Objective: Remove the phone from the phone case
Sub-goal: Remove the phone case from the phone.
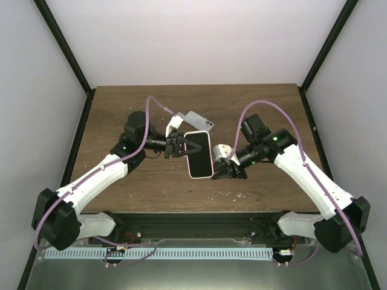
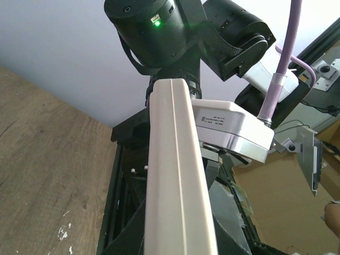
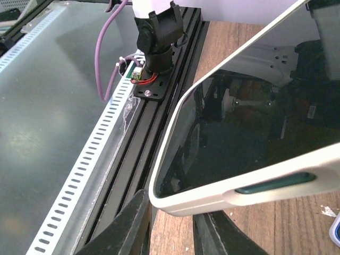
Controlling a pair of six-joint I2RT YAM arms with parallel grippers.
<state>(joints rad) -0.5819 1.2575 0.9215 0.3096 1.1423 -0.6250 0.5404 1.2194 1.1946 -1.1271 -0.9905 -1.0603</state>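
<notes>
The phone (image 1: 199, 154), dark screen up, sits in a cream phone case (image 3: 212, 197) and is held above the table. My left gripper (image 1: 181, 145) is shut on the case's left long edge. In the left wrist view that cream edge (image 2: 175, 175) runs straight up between my dark fingers. My right gripper (image 1: 216, 173) is at the phone's near right corner. Its jaws stand a little apart. The left finger (image 3: 127, 226) lies against the corner, and the right finger (image 3: 218, 236) is under the case. The phone's green side shows through a long cutout in the case.
A pale grey phone-shaped thing (image 1: 199, 120) lies on the wooden table (image 1: 121, 103) just behind the held phone. A black rail (image 1: 199, 226) and a slotted cable duct (image 3: 79, 175) run along the near edge. White walls enclose the table.
</notes>
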